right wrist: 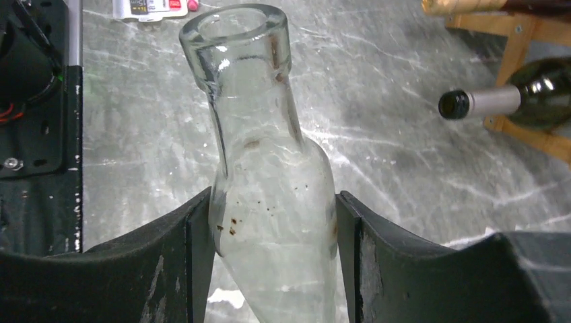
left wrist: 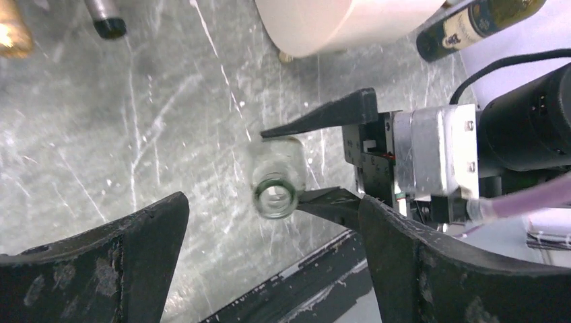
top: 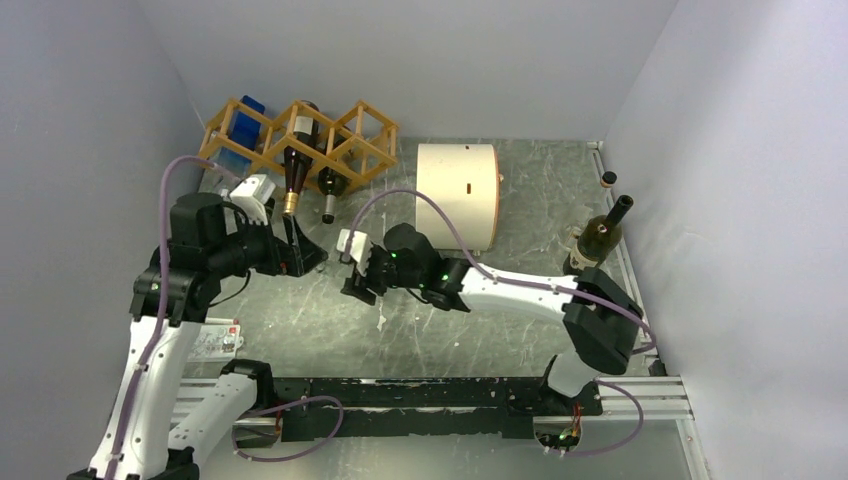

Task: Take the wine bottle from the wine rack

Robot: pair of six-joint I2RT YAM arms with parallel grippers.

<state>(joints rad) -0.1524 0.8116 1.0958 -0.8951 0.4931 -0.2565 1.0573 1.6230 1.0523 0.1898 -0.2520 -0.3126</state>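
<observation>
The wine rack (top: pixel 300 140) of honey-brown bars stands at the back left. A dark bottle with a gold neck (top: pixel 294 175) and a green bottle with a silver neck (top: pixel 331 190) lie in it, necks pointing toward me. My right gripper (top: pixel 357 272) is shut on a clear empty glass bottle (right wrist: pixel 269 188), with both pads on its shoulder and its mouth up in the right wrist view. My left gripper (top: pixel 308 255) is open just left of it. In the left wrist view the bottle's mouth (left wrist: pixel 276 195) shows between my open fingers, touching neither.
A cream drum (top: pixel 458 190) lies right of the rack. A dark labelled bottle (top: pixel 603 235) stands upright near the right wall, with a small cap (top: pixel 607 179) behind it. A blue item (top: pixel 245 120) sits in the rack's left cell. A card (top: pixel 215 340) lies at the front left.
</observation>
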